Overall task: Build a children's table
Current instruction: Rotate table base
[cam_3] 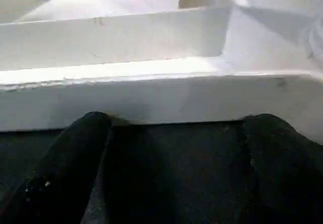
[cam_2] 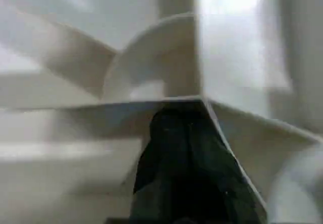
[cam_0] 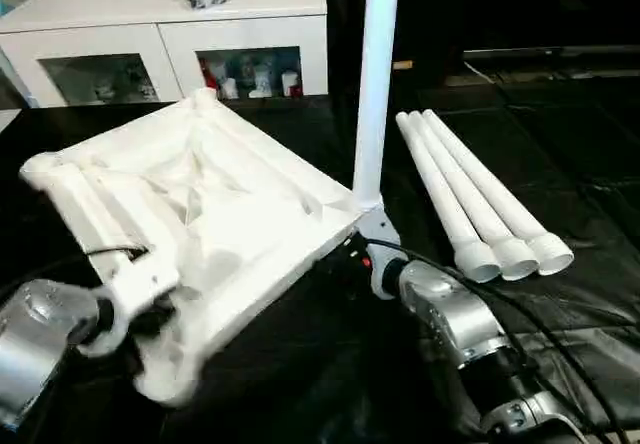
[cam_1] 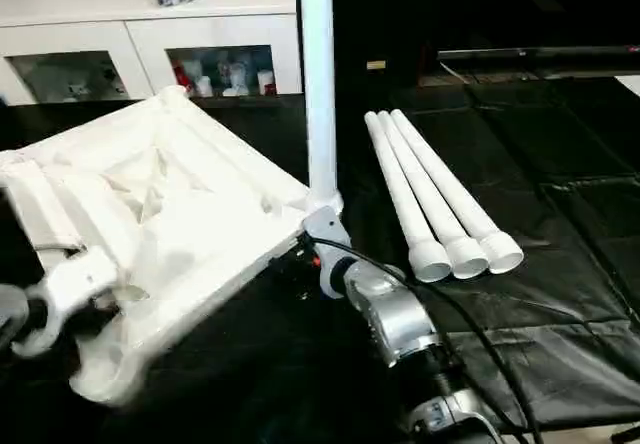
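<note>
Left gripper [cam_0: 150,309]: clamped shut on a rib at the near-left edge of the tabletop [cam_0: 200,214], swinging that side round.
Tabletop: upside down on the black floor mat [cam_0: 560,164], ribbed underside facing up, askew; this was my landmark.
Fitted leg [cam_0: 375,74]: stood upright in the tabletop's right corner socket, so one of four looked done.
Right gripper [cam_3: 171,158]: just below that corner, fingers [cam_3: 75,148] spread wide and holding nothing, the tabletop's rim just ahead of them.
Loose legs [cam_0: 480,199]: three lay side by side on the mat, right of the tabletop and apart from it.
Left to do: by my reckoning, three legs to seat, then turning the table upright.
White cabinet [cam_0: 160,24]: behind the tabletop, not part of the job.
</note>
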Controlling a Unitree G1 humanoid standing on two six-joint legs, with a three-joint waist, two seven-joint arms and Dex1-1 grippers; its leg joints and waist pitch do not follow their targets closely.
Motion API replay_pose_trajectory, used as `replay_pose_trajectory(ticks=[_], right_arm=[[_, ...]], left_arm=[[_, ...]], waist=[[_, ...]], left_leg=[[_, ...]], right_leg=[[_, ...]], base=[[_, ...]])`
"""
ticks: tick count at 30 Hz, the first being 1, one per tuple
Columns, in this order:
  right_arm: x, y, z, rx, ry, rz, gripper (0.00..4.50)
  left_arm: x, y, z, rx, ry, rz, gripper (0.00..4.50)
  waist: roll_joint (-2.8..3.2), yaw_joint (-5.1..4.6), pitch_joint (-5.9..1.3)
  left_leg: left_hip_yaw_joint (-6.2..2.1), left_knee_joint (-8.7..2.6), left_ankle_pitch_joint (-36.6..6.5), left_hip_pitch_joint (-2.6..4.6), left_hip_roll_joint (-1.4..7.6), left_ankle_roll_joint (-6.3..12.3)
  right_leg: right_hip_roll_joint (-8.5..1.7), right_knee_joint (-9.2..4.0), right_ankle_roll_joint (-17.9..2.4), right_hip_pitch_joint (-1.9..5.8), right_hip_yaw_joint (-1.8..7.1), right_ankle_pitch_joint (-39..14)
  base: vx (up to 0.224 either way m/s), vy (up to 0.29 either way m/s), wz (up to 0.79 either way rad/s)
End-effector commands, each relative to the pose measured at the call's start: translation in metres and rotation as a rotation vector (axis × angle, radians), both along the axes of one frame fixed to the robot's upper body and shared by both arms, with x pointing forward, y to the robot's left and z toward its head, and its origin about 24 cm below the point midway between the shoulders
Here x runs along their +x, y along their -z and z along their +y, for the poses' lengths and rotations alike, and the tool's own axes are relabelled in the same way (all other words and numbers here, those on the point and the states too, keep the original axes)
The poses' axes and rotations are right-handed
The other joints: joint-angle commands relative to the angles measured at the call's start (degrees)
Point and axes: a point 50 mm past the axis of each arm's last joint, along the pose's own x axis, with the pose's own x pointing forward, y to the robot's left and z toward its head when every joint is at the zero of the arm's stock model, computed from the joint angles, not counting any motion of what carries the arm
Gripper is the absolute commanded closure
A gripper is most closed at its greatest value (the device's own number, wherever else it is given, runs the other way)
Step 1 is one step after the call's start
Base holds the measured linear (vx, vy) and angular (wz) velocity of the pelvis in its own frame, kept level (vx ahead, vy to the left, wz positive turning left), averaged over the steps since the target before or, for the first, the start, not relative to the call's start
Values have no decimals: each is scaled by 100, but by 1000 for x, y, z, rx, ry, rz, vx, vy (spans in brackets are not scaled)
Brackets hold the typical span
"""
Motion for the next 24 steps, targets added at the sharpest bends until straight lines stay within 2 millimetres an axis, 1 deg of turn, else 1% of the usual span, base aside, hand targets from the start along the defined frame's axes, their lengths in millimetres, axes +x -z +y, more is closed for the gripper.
replay_pose_trajectory(ticks=[1, 2, 3, 4, 5, 7, 8, 9, 10, 11, 12, 14, 16, 17, 18, 19, 20, 21, 22, 23, 24], right_arm=[[4, -5, 6, 9, -15, -24, 0], [4, -5, 6, 8, -16, -25, 0], [5, -5, 6, 8, -17, -25, 0], [5, -5, 6, 8, -17, -25, 0], [6, -6, 6, 5, -20, -26, 0], [7, -7, 6, -1, -26, -33, 0], [7, -7, 7, -4, -27, -36, 0], [8, -7, 7, -5, -27, -38, 0], [8, -8, 7, -6, -26, -40, 0], [9, -8, 8, -7, -26, -42, 0], [9, -8, 8, -7, -26, -45, 0], [10, -9, 8, -9, -27, -50, 0], [11, -9, 7, -13, -25, -55, 0], [11, -10, 6, -18, -21, -62, 0], [13, -12, 4, -24, -8, -80, 0], [14, -13, 3, -24, -3, -85, 0], [16, -16, 1, -21, 11, -100, 0], [18, -20, -1, -18, 24, -109, 0], [20, -27, -6, -15, 44, -132, 0], [21, -32, -9, -8, 57, -145, 0], [21, -33, -10, -6, 62, -147, 0]], left_arm=[[-13, 10, -24, -124, 109, 104, 437], [-13, 10, -27, -141, 123, 106, 437], [-12, 7, -39, -216, 126, 106, 437], [-12, 7, -39, -216, 126, 106, 437], [-10, 5, -45, -258, 133, 102, 437], [-1, 3, -64, -328, 161, 52, 437], [4, 4, -70, -335, 169, 19, 437], [9, 5, -72, -330, 156, -1, 437], [14, 7, -73, -324, 138, -25, 437], [18, 8, -75, -322, 121, -44, 437], [27, 10, -78, -309, 96, -86, 437], [35, 11, -81, -297, 68, -127, 437], [45, 10, -92, -330, 46, -165, 437], [48, 9, -96, -340, 39, -177, 437], [55, 9, -103, -339, 27, -209, 437], [56, 10, -104, -330, 26, -219, 437], [60, 10, -104, -314, 12, -246, 437], [62, 9, -104, -310, 2, -259, 437], [66, 5, -104, -312, -5, -299, 437], [68, 3, -104, -328, -5, -316, 437], [68, 2, -104, -331, -4, -320, 437]], waist=[[1, -7, -271], [5, -7, -271], [-14, -26, -275], [-15, -24, -272], [-15, -24, -276], [-13, -38, -290], [-29, -56, -282], [-22, -35, -302], [-38, -45, -299], [-49, -51, -298], [-53, -57, -308], [-57, -52, -314], [-51, -45, -319], [-17, -35, -326], [-44, -53, -317], [-31, -32, -331], [-35, -33, -339], [-42, -26, -344], [-42, -23, -346], [-62, -17, -362], [-58, -10, -370]], left_leg=[[-54, -478, -1357, 39, 151, -10], [-59, -478, -1369, 43, 151, -14], [-46, -468, -1373, 48, 146, -29], [-48, -471, -1355, 45, 145, -28], [-49, -467, -1323, 43, 146, -25], [-41, -448, -1214, 42, 138, -16], [-38, -454, -1200, 24, 135, -3], [-28, -424, -1144, 54, 129, 0], [-34, -427, -1074, 19, 126, 17], [-35, -427, -1085, 6, 119, 33], [-34, -417, -1049, 4, 115, 37], [-27, -399, -1003, 24, 117, 58], [-36, -399, -984, 16, 122, 65], [-38, -395, -972, 24, 127, 64], [-25, -392, -960, 16, 127, 77], [-32, -387, -957, 27, 123, 61], [-34, -382, -948, 30, 126, 63], [-38, -379, -890, 9, 124, 93], [-42, -379, -872, 7, 126, 104], [-42, -366, -762, 5, 123, 136], [-41, -356, -693, 4, 125, 161]], right_leg=[[-313, -392, -1247, 247, 266, -1264], [-319, -390, -1241, 249, 266, -1295], [-319, -387, -1230, 255, 272, -1348], [-321, -395, -1226, 260, 271, -1357], [-320, -395, -1218, 263, 270, -1354], [-310, -389, -1224, 271, 268, -1250], [-304, -399, -1220, 283, 268, -1254], [-307, -402, -1217, 269, 271, -1206], [-306, -388, -1224, 300, 267, -1114], [-303, -402, -1177, 308, 259, -1196], [-304, -401, -1163, 316, 260, -1184], [-299, -412, -1149, 305, 264, -1156], [-306, -406, -1150, 318, 257, -1153], [-304, -403, -1151, 313, 253, -1128], [-294, -427, -1154, 310, 255, -1108], [-291, -414, -1166, 311, 249, -1051], [-293, -399, -1190, 313, 250, -978], [-294, -383, -1219, 333, 245, -836], [-294, -380, -1225, 335, 242, -797], [-287, -363, -1215, 353, 242, -646], [-295, -350, -1234, 351, 247, -534]], base=[[0, 0, 0], [0, 0, 0], [0, 0, 0], [0, 0, 0], [0, 0, 0], [0, 0, 0], [0, 0, 0], [0, 0, 0], [0, 0, 0], [0, 0, 0], [0, 0, 0], [0, 0, 0], [0, 0, 0], [0, 0, 0], [0, 0, 0], [0, 0, 0], [0, 0, 0], [0, 0, 0], [0, 0, 0], [0, 0, 0], [0, 0, 0]])
